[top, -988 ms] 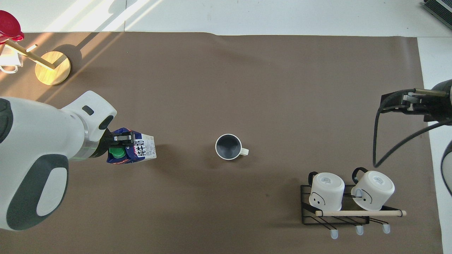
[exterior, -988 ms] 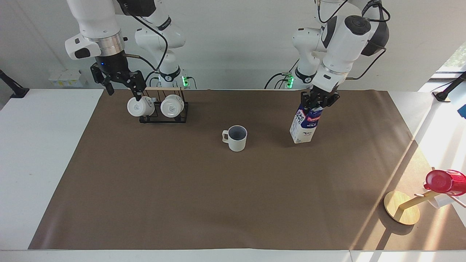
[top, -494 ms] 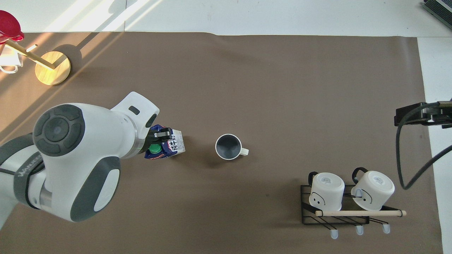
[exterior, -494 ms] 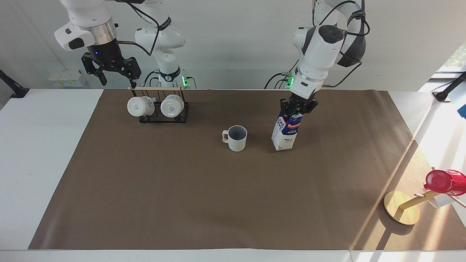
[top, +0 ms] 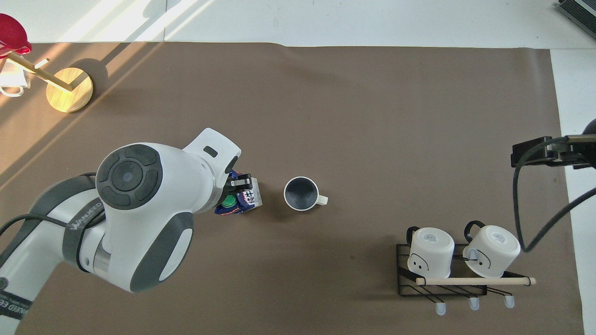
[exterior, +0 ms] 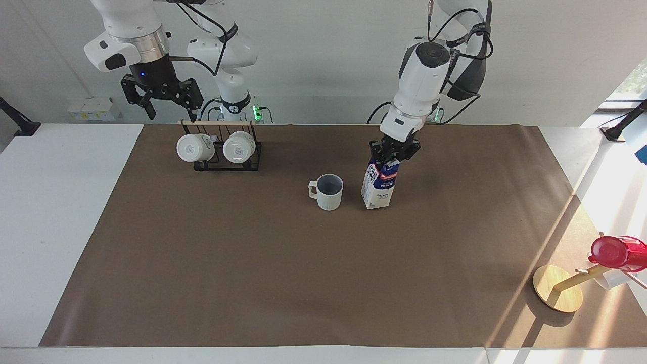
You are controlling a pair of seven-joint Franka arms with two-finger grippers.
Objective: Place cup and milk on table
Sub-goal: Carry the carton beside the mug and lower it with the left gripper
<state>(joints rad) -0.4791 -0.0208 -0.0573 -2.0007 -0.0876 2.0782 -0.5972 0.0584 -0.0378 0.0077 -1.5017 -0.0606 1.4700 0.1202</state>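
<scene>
The cream-white cup (exterior: 328,192) stands upright on the brown sheet (exterior: 252,263) of the white table (exterior: 60,202), near the middle; the overhead view shows its grey-blue inside (top: 301,193). The blue-and-white milk carton (exterior: 378,186) is close beside the cup, toward the left arm's end, slightly tilted, its base at the sheet; I cannot tell if it rests there. My left gripper (exterior: 392,154) is shut on the carton's gable top, by the green cap (top: 228,201). My right gripper (exterior: 171,105) is open and empty, up in the air off to the side of the mug rack.
A black wire rack (exterior: 227,161) holds two white mugs (top: 430,251) on their sides, near the right arm's base. A round wooden stand (exterior: 557,288) carries a red cup (exterior: 612,251) at the left arm's end, farthest from the robots.
My left arm has carried the carton sideways toward the cup and lowered it beside it. My right gripper has drawn back a little and hovers off to the side of the rack.
</scene>
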